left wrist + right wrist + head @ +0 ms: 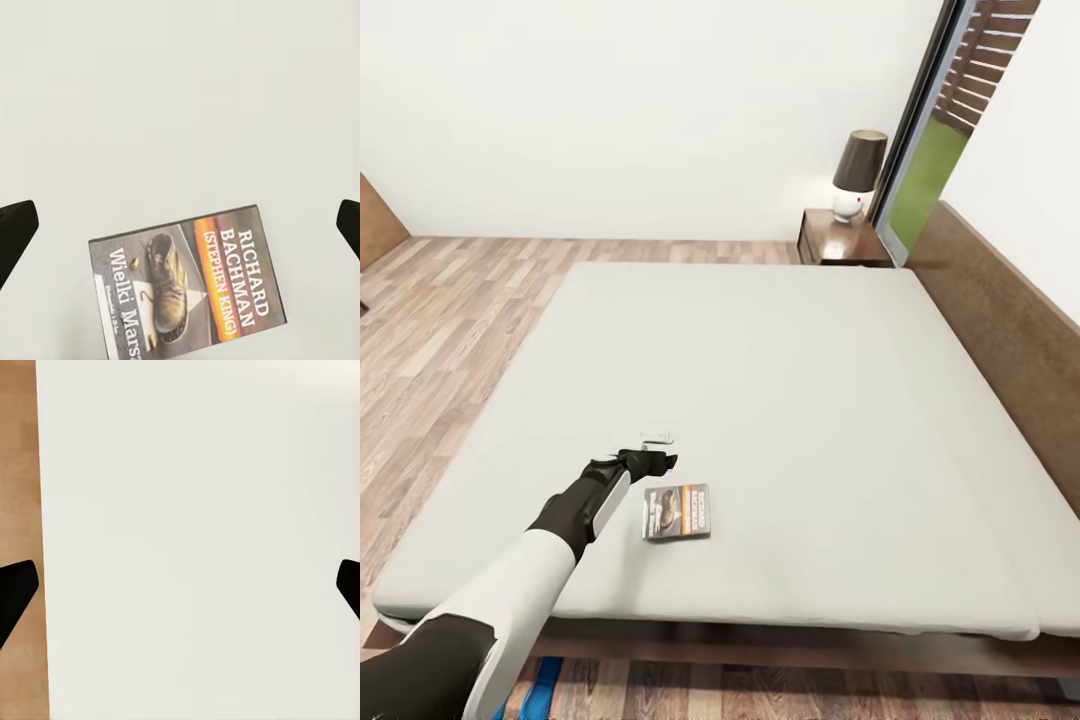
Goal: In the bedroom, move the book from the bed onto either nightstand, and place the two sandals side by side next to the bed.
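1. So, the book is lying flat on the bed, on the pale mattress close to the near edge. Dark cover, orange band, white lettering. In the left wrist view the book shows a boot on the cover and the name Richard Bachman.
2. The left end effector hangs over the mattress just beside the book, on the side away from the near edge, and doesn't look like it's touching it. In the left wrist view the two dark fingertips sit far apart at the picture's edges with nothing between them, so it's spread wide and empty.
3. The right end effector has its fingertips spread wide too, nothing held, pointing at a plain white surface with a strip of wood tone along one side. Can't tell exactly what that surface is.
4. A bit of bright blue sandal pokes out on the floor at the near side of the bed, by the robot's left arm.
5. Further out, the nightstand stands at the far corner by the headboard, with a dark-shaded lamp on it, next to the window.
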